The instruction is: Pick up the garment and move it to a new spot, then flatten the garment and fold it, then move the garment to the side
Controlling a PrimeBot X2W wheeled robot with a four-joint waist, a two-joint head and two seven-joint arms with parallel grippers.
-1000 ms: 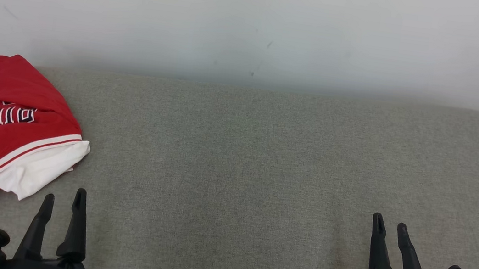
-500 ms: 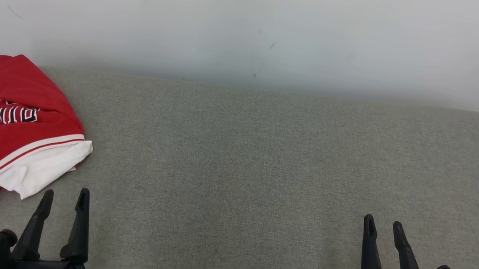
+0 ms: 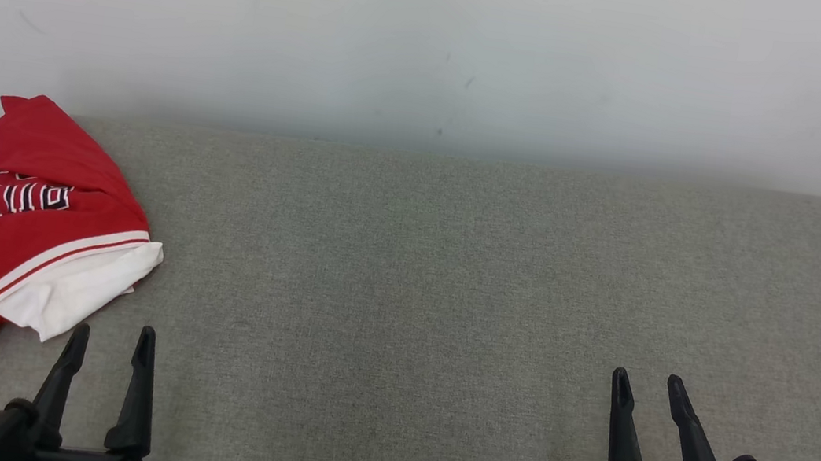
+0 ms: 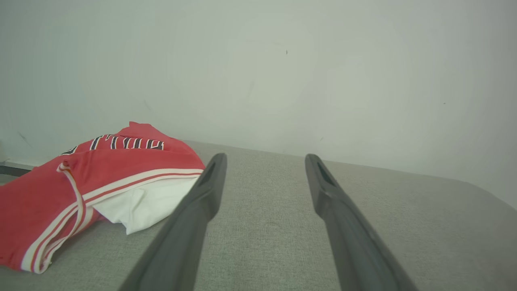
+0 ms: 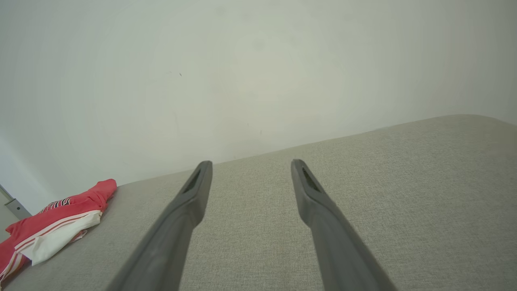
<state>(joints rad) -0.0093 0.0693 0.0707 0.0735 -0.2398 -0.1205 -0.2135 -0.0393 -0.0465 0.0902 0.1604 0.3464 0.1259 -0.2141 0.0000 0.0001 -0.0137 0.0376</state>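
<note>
Left pincer (image 3: 113,334) at 7 o'clock in head view, jaws wide open, holding nothing, touching nothing. Right pincer (image 3: 648,381) at 5 o'clock, also wide open and holding nothing. Red garment (image 3: 22,227) with white trim and lettering lies crumpled at 9 o'clock on the grey fabric worktop (image 3: 404,277), near the left pincer at its 11 o'clock, not touching. The garment reaches the worktop's left edge. The far edge meets the white wall (image 3: 435,43) at 12 o'clock; the far right corner is rounded. Bare fabric from centre to 3 o'clock.
</note>
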